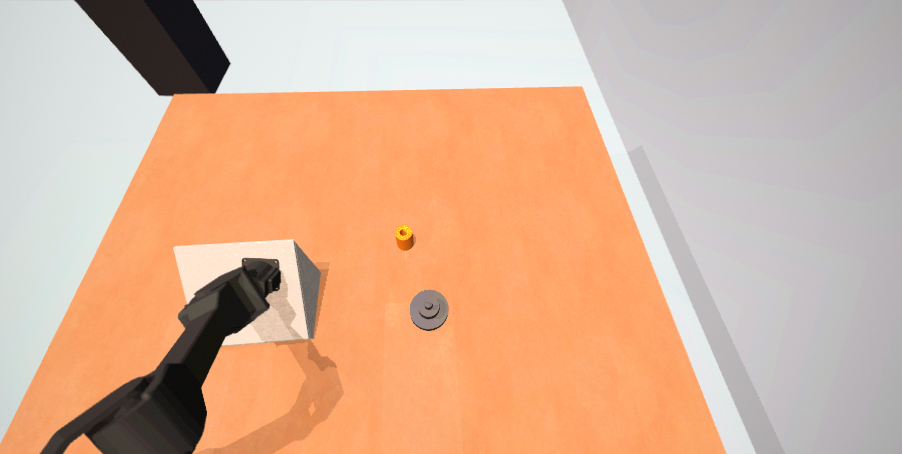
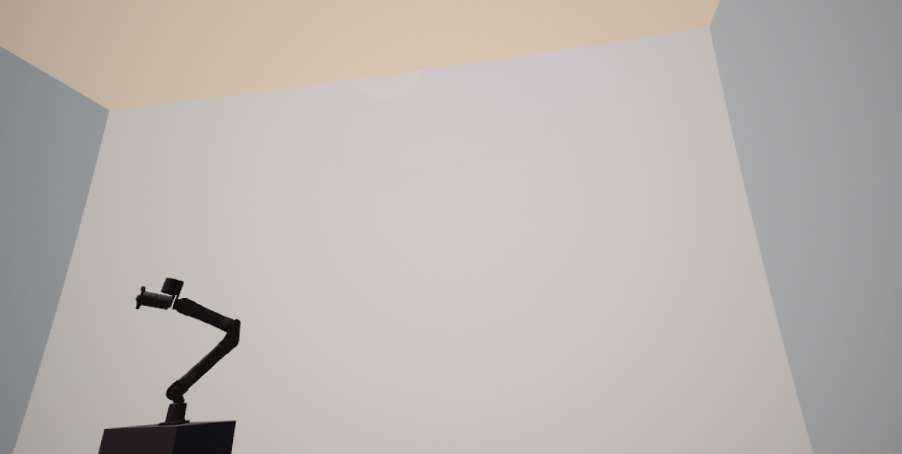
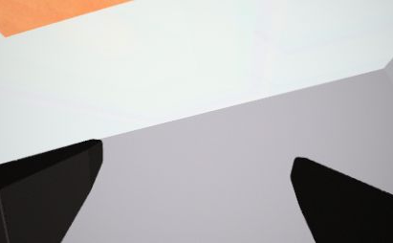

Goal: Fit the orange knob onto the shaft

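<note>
You have one orange knob [image 1: 404, 236] mid-worktop [image 1: 504, 154], one pedestal [image 1: 429, 310] with one shaft [image 1: 429, 306] toward near edge, apart. Claw [image 3: 196, 191] released, grasping nothing.

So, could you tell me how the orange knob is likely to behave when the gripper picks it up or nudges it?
The orange knob looks like a short rigid cylinder standing on end, so it should probably stay stiff when squeezed. Its round wall may slip or twist between flat fingers. If tipped onto its side, it would likely roll across the table.
</note>
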